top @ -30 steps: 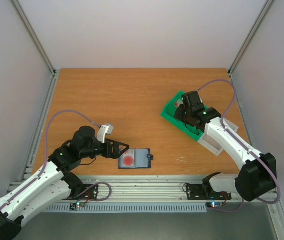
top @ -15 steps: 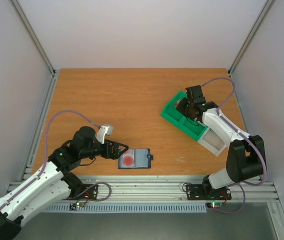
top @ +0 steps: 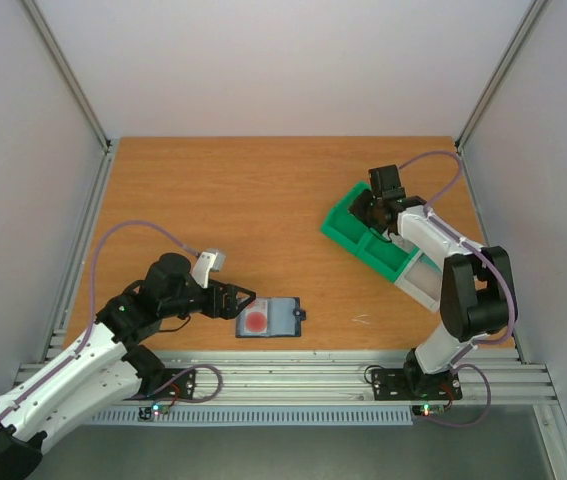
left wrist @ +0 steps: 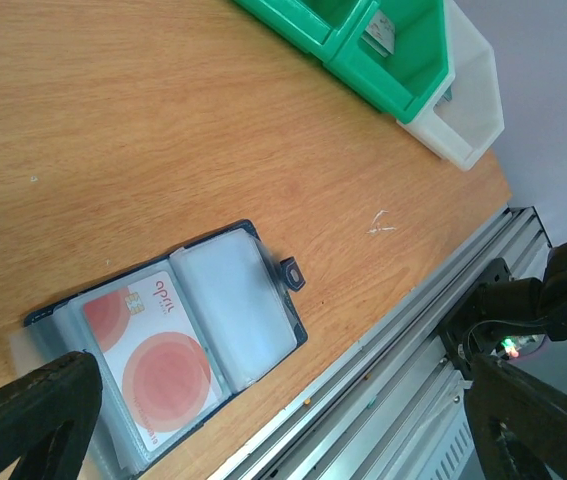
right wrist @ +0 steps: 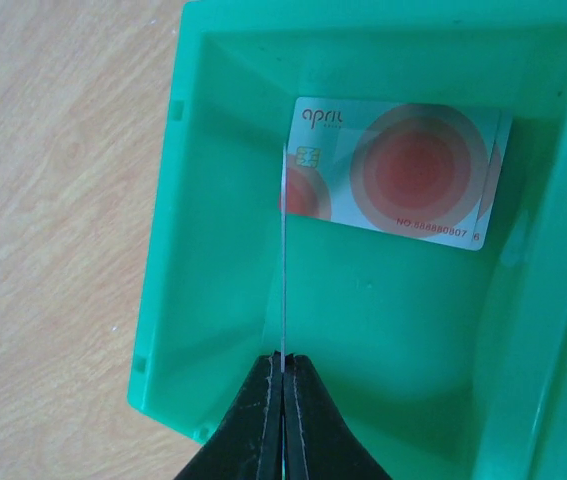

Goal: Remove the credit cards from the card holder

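The slate-blue card holder (top: 283,318) lies open near the table's front edge, and also shows in the left wrist view (left wrist: 235,312). One whitish credit card (left wrist: 158,350) with red round blotches sits in its left pocket. The right pocket looks empty. My left gripper (top: 243,302) is open, just left of the holder and well above it. My right gripper (right wrist: 283,362) is shut on a credit card (right wrist: 283,260), seen edge-on, above a compartment of the green tray (right wrist: 163,250). More credit cards (right wrist: 393,175) lie flat in that compartment.
The green tray (top: 343,228) stands at the right of the table, with a white bin (top: 425,285) joined to its near end. The metal rail (left wrist: 413,330) runs along the front table edge close to the holder. Side walls enclose the table.
My right gripper has moved a little farther back and left over the green tray's far compartment, and the arm has folded in. The left arm and the card holder have not moved.
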